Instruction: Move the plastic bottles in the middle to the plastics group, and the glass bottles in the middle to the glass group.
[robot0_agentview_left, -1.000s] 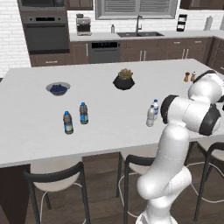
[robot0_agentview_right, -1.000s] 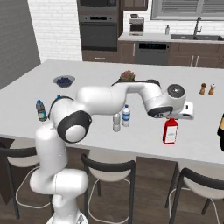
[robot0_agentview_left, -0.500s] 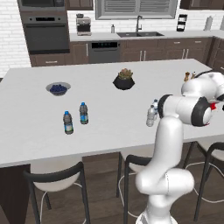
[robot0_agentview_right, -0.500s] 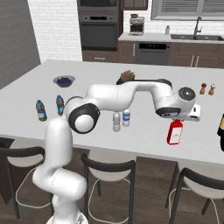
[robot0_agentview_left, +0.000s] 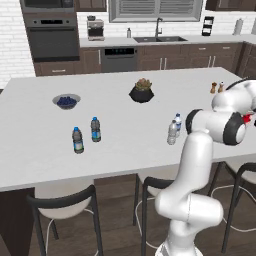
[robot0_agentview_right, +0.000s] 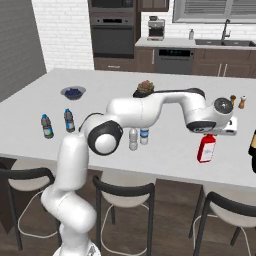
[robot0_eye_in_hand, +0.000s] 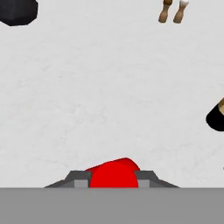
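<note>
My claw (robot0_agentview_right: 209, 135) is pinching the red glass bottle (robot0_agentview_right: 206, 149) by its top, holding it tilted just above the white table (robot0_agentview_right: 165, 150) near its right end. The two clear water bottles (robot0_agentview_right: 138, 137) stand side by side mid-table. The blue-capped pair (robot0_agentview_right: 56, 123) stands well apart near the left edge, in front of a bowl (robot0_agentview_right: 73, 92).

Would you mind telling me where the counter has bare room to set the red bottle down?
The gripper holds the red bottle. Bare counter lies between it and the two clear bottles, and between the plant bowl and the shakers. A dark bottle crowds the right edge.
</note>
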